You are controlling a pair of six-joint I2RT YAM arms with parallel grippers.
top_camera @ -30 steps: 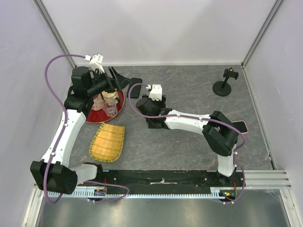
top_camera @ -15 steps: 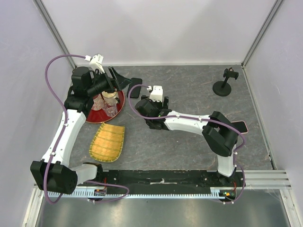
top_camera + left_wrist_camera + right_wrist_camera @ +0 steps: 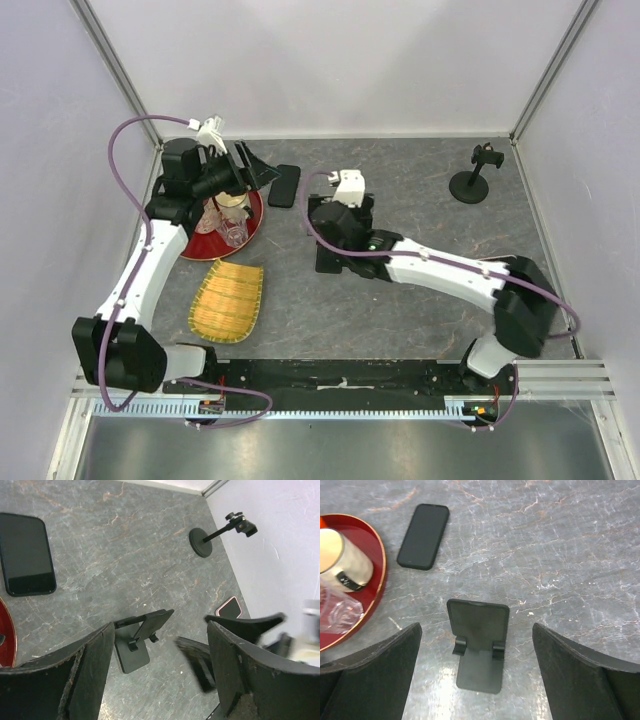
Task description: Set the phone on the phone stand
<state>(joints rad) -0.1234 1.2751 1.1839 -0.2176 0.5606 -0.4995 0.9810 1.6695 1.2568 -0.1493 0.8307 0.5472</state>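
Shows right gripper (image 3: 476, 627) released and empty, jaws spread wide above the black phone stand (image 3: 479, 647), upright on the grey table (image 3: 580, 545). Shows left gripper (image 3: 161, 630) likewise parted, holding nothing. Places the black phone (image 3: 423, 536) flat on the table, apart from the stand, just beside the red tray (image 3: 370, 587). Reveals only in the left wrist view a pink-edged phone (image 3: 231, 607) near the wall; only from above, a woven mat (image 3: 228, 298). Hides most of the stand beneath the right arm in the top view
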